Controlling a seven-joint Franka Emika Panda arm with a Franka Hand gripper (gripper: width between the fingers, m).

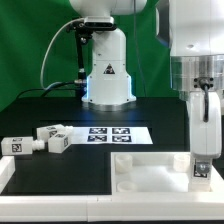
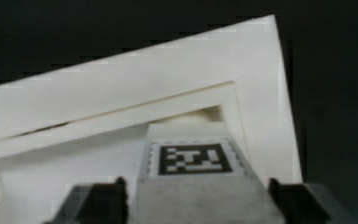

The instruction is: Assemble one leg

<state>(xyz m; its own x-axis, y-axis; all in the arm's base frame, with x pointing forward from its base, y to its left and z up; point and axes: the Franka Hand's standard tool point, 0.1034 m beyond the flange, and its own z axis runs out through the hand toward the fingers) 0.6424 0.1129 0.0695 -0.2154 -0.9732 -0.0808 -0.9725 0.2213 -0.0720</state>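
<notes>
A white leg [image 2: 197,165] with a black-and-white tag on its face stands upright between my fingers [image 2: 101,203], which lie against its two sides. My gripper [image 2: 201,208] is opening around it. The leg sits over a corner of the large white tray-like piece [image 2: 158,90], inside its raised rim. In the exterior view my gripper [image 1: 203,160] points straight down at that view's right, with the leg [image 1: 202,170] at its tip, over the tray piece's [image 1: 150,168] near right corner. I cannot tell whether the leg touches the tray.
Other tagged white legs [image 1: 15,146] [image 1: 55,138] lie at the exterior view's left on the black table. The marker board [image 1: 115,133] lies flat behind the tray piece. The robot's white base [image 1: 105,75] stands at the back.
</notes>
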